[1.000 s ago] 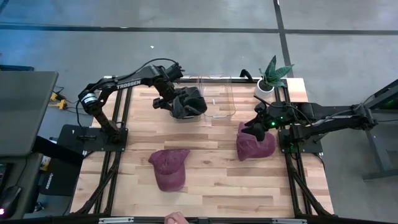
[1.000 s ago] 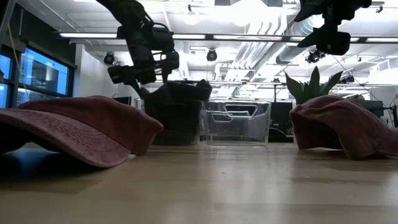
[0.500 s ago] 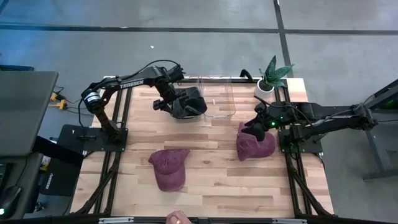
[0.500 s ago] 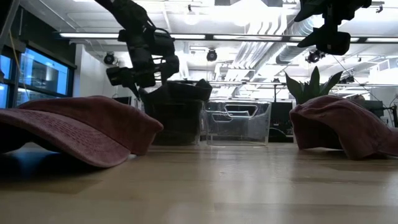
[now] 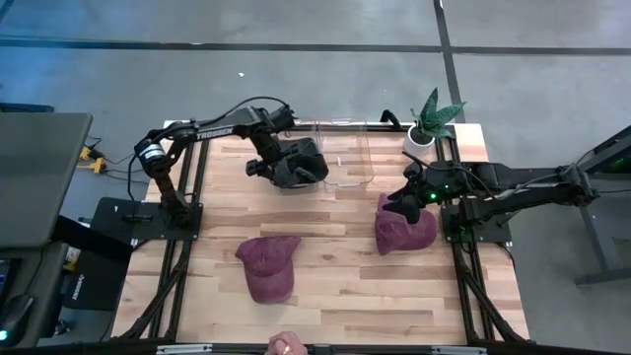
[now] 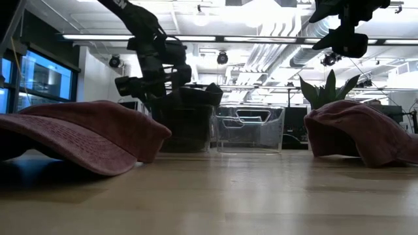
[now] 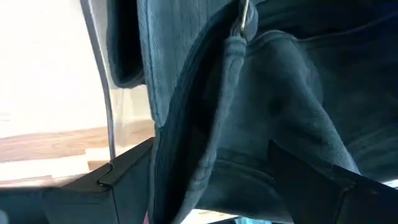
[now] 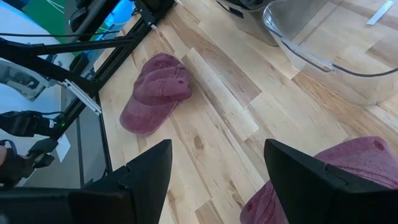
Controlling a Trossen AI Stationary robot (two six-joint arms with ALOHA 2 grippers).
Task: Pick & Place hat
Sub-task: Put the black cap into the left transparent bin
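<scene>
A dark grey hat (image 5: 304,161) sits in a clear bin (image 6: 186,134) at the table's far side, its top poking above the rim (image 6: 186,91). My left gripper (image 7: 211,143) is open and slants down onto this hat, a finger on each side of a fold of its cloth (image 7: 249,124). One maroon hat (image 5: 268,264) lies brim-down near the table's front. A second maroon hat (image 5: 406,229) lies at the right. My right gripper (image 5: 402,202) hangs open well above that hat, nothing between its fingers (image 8: 217,149). My left gripper is open astride a fold of the dark hat (image 7: 205,174), coming from above on a slant. I cannot tell whether its fingers touch the cloth. The hat rests in the bin.
A second, empty clear bin (image 5: 347,168) stands right of the first. A potted plant (image 5: 431,120) is at the far right corner. A person's hand (image 5: 284,345) shows at the near edge. Bare wood lies between the two maroon hats.
My left gripper has sunk a little toward the dark hat in the bin and tipped slightly, its fingers staying as wide apart as before. The hats have not moved.
</scene>
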